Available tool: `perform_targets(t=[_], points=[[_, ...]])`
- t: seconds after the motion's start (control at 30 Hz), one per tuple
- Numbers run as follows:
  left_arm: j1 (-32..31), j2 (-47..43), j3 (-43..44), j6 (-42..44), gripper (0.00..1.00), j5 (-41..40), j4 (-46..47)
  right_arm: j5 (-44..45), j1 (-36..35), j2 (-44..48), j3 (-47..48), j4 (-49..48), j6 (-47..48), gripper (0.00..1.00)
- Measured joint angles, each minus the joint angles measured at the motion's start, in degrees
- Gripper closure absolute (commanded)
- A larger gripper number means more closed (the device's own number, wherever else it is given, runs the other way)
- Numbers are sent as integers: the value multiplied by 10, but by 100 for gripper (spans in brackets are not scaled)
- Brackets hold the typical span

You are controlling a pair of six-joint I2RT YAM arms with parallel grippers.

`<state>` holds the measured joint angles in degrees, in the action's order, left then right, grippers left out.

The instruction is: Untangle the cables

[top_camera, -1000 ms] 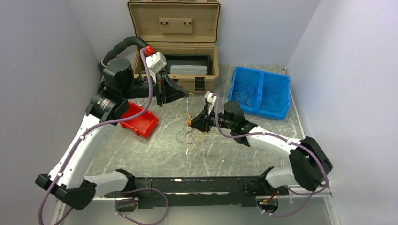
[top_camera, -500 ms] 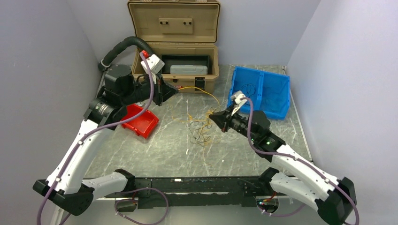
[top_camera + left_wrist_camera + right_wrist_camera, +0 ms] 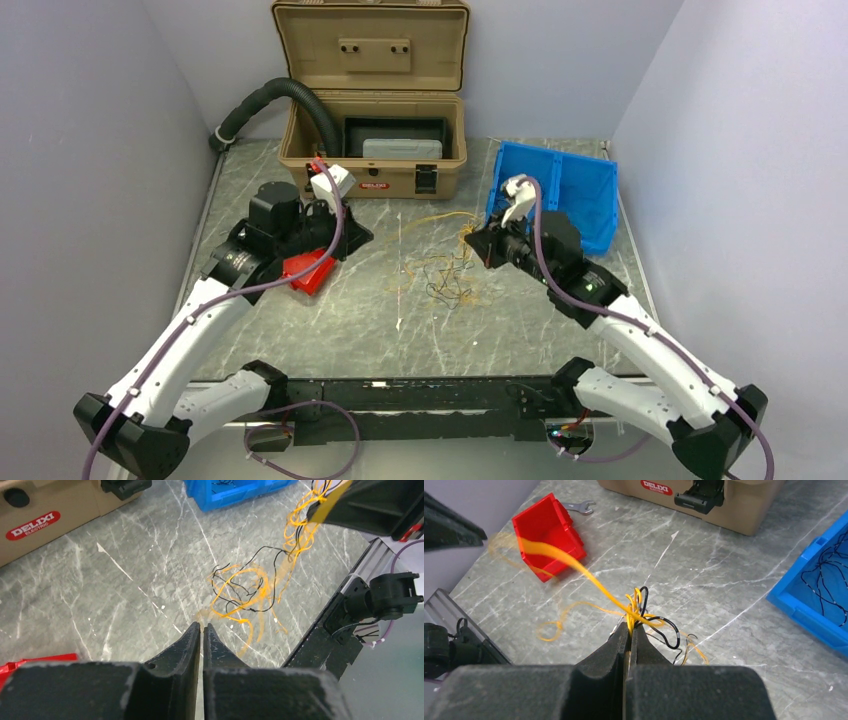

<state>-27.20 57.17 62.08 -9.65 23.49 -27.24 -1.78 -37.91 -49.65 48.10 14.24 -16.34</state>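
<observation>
Right gripper (image 3: 629,626) is clamping tight on a few strands of the hair-thin yellow-orange and black cables (image 3: 445,282) — rest of the tangle is lying mid grey marble worktop (image 3: 330,320), between both arms. Left gripper (image 3: 201,626) is hovering near it — jaws almost together, nothing clearly pinched

Grey-green marble-patterned worktop (image 3: 340,320) streaked with thin white veins. At centre frame lie hair-thin cables (image 3: 445,275) in yellow-orange and black. Left of centre is a bright red bin (image 3: 308,272); at upper right, a bright blue bin (image 3: 580,200). The open case (image 3: 400,185) at top centre is sandy tan with black latches and a red oval label (image 3: 32,525) lettered in white. A black ribbed hose (image 3: 275,95) curves at upper left. The arms (image 3: 190,335) are white and black, trailed by purple cords (image 3: 537,232). The left pincer (image 3: 201,630) and right pincer (image 3: 630,630) are matte black. The walls (image 3: 90,120) are pale lavender-grey.
</observation>
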Motion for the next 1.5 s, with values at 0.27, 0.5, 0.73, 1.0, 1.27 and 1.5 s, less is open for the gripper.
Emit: perform_targets(t=[0.27,0.5,0.73,1.0,1.27,1.5], points=[[0,-24,-48,-8,44,-10,16,-42,17,-90,107,96,-8,100],[-6,-24,-66,-18,30,42,58,-89,20,-119,136,148,-8,100],[-89,-5,-77,-22,27,67,132,-122,20,-130,160,166,-7,100],[-134,69,-78,-43,27,77,224,-153,20,-130,170,175,-7,100],[-136,127,-61,-66,32,105,271,-164,20,-129,170,179,-8,100],[-150,167,-33,-80,100,123,290,-165,20,-125,170,183,-8,100]])
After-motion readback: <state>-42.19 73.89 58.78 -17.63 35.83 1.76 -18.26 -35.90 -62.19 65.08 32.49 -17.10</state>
